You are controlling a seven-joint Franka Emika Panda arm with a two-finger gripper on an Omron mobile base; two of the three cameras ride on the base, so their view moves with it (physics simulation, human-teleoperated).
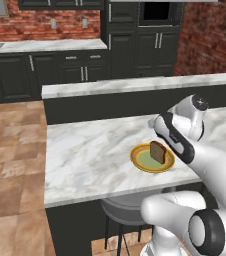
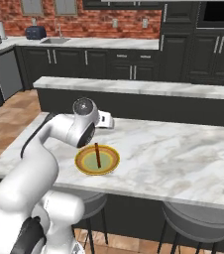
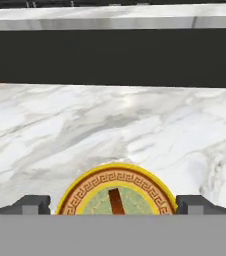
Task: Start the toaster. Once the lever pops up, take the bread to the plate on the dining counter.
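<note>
Marble table [image 1: 85, 150], white-grey veined, long, with a black base and a raised marble-topped ledge [image 1: 135, 84] along its far edge.

Item: plate [image 1: 141, 161], round, yellow-orange patterned rim, pale green centre. Sits near the front edge of the table, toward the robot's side.

Item: bread [image 1: 157, 151], one small brown slice with darker crust. Stands on edge on the plate, upright or nearly so, inside the rim. From the right base view it reads as a thin dark sliver [image 2: 97, 155]; its broad face is turned toward the left base camera.

Item: end effector [image 3: 113, 204], empty, fingers spread wide, one dark tip at each side of the plate in the hand view. Nothing lies between them but air.

Relation: the bread [image 3: 116, 201] lies directly below and just ahead of the end effector, centred between the two fingers; its thin edge points along the camera's line, so the long axis runs away from the hand, not across the gap.

Item: toaster [image 2: 35, 32], dark blue, far off on the back worktop near the sink.

Judgement: the slice appears delivered and released; the remaining move is likely a straight withdrawal upward, clear of the upright slice.
</note>
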